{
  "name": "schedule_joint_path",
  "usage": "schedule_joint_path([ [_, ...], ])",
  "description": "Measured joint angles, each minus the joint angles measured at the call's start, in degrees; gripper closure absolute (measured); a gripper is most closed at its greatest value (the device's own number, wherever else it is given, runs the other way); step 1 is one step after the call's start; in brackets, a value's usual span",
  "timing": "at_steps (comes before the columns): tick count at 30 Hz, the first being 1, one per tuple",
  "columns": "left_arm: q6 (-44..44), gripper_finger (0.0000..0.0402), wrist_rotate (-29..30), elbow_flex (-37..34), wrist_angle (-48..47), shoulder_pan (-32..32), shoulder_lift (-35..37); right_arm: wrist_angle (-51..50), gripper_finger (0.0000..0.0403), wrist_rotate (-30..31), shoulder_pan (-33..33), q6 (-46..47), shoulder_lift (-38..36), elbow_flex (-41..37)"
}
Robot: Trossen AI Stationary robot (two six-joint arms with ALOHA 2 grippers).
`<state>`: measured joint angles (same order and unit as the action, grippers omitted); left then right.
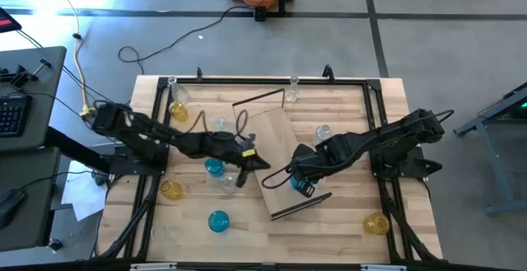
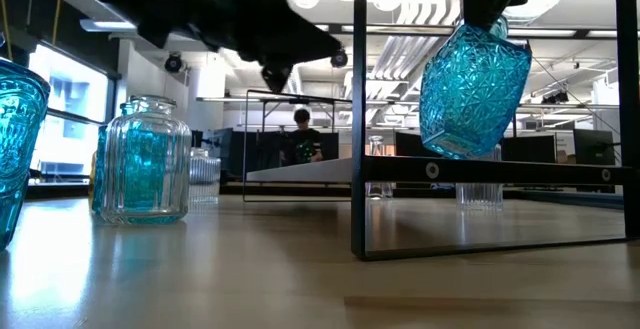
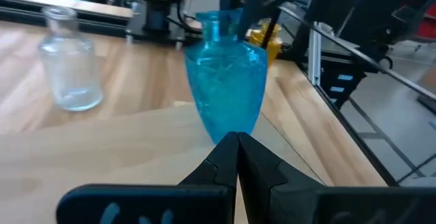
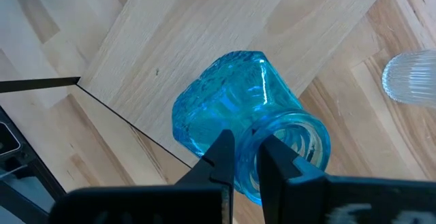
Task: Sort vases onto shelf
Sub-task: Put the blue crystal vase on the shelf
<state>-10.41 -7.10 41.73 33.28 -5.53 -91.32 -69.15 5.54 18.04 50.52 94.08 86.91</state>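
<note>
The right gripper [image 4: 246,157] pinches the rim of a blue cut-glass vase [image 4: 238,115], one finger inside the mouth and one outside, and the vase hangs tilted in the air just above the near end of the shelf [image 1: 284,151], close to its dark metal frame [image 2: 358,119]. That thin rim hold looks like the weak point to me: patterned glass between narrow fingers could twist or slip, and a tilted vase set down on its edge could topple or roll off the plank. The left gripper [image 3: 236,157], fingers pressed together on nothing, hovers beside the shelf pointing at the hanging vase, so a swing by either arm might knock it. A clear glass bottle [image 3: 68,64] stands on the table beyond the shelf, and a blue ribbed jar [image 2: 142,164] waits on the table beside the shelf.
</note>
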Motion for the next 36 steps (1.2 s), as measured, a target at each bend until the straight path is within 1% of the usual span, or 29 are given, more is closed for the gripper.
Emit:
schedule_joint_path([
  [5, 0.0, 0.0399, 0.3, 4.7, 1.6, -2.7, -6.0, 0.0, 0.0391, 0.1, 0.0, -0.4, 0.0, 0.0],
  [8, -1.3, 0.0399, 3.8, 6.1, 6.5, -4.5, -9.5, 0.0, 0.0391, 0.5, 0.0, -0.4, 0.0, 0.0],
  [12, -3.7, 0.0399, 10.2, 6.7, 14.5, -6.1, -13.8, -0.1, 0.0391, 0.5, 0.0, 0.3, 0.0, 0.0],
  [14, -4.6, 0.0399, 12.4, 7.0, 16.5, -6.6, -15.5, -0.1, 0.0391, 0.7, 0.0, 0.3, 0.0, 0.0],
  [16, -5.5, 0.0399, 13.3, 7.4, 16.6, -6.9, -16.7, -0.2, 0.0391, 0.7, 0.0, 0.5, 0.0, 0.0],
  [24, -8.1, 0.0399, 14.9, 9.9, 17.3, -7.7, -20.4, -0.3, 0.0391, 1.9, 0.0, 0.7, 0.0, 0.0],
  [29, -10.3, 0.0399, 13.7, 10.2, 17.0, -7.7, -21.1, -0.2, 0.0391, 1.9, 0.0, 0.7, 0.0, 0.0],
  [36, -12.1, 0.0399, 13.5, 10.2, 16.9, -7.7, -23.0, 0.3, 0.0391, 1.3, 0.0, 0.7, 0.0, 0.0],
])
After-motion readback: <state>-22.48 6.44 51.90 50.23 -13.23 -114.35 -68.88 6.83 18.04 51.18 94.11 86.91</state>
